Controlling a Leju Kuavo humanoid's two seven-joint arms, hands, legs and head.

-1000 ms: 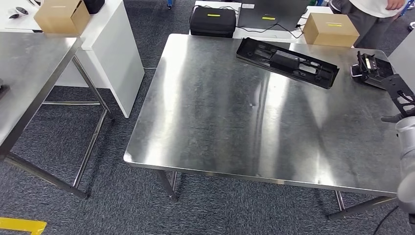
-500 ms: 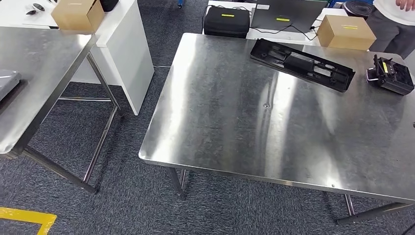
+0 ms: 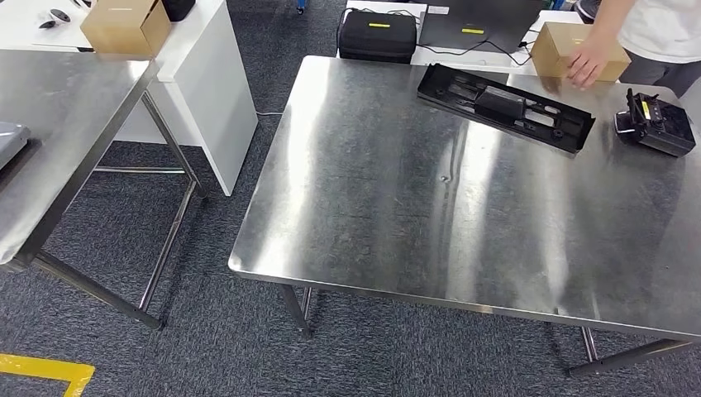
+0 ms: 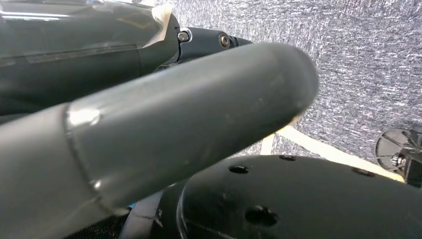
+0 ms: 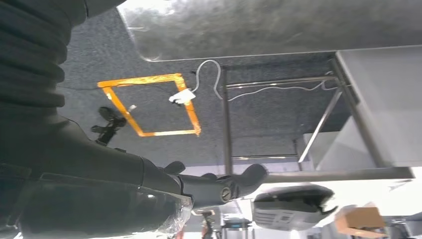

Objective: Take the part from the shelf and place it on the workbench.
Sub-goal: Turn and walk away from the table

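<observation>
Right hand (image 5: 219, 186) is held higher than the workbench (image 3: 397, 207), fingers stretched out, gripping nothing; left hand (image 4: 164, 124) sits too close to the lens to read its fingers. On the workbench's far side lies the long black part (image 3: 504, 106), a smaller black part (image 3: 655, 126) beside it, a person's hand (image 3: 588, 62) on a box (image 3: 570, 45) just beyond.

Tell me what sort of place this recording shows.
Probably a workshop or robot test lab: steel workbench holding a long black part, carpet floor with yellow tape, cardboard box under a person's hand.
</observation>
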